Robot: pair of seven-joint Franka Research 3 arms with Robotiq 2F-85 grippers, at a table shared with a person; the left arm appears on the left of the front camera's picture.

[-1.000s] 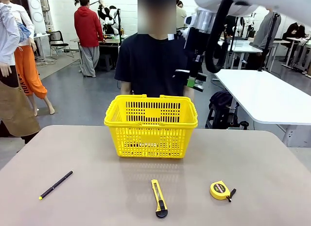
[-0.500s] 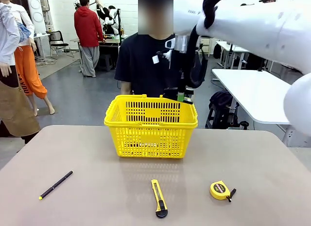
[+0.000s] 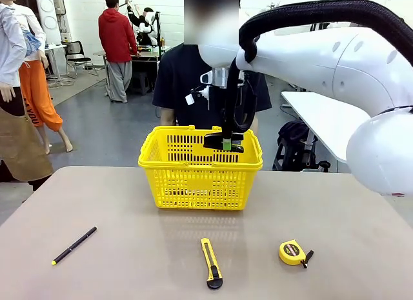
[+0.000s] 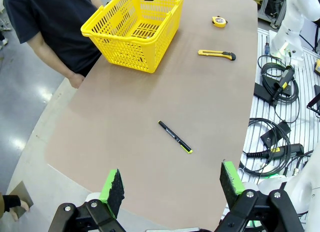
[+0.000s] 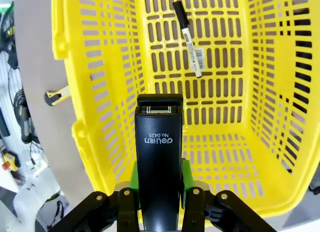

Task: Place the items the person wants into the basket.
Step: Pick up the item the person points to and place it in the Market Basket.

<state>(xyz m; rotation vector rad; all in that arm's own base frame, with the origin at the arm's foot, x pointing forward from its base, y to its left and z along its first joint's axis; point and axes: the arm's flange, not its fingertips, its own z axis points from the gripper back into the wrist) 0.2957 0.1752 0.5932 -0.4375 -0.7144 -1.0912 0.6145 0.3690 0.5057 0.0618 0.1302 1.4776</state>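
Right wrist view: the right tool is clamped on the black stapler, held over the open yellow basket, where a white marker lies on the floor. The left tool gapes empty above the tabletop. The yellow tape measure rests on the tabletop near the utility knife.
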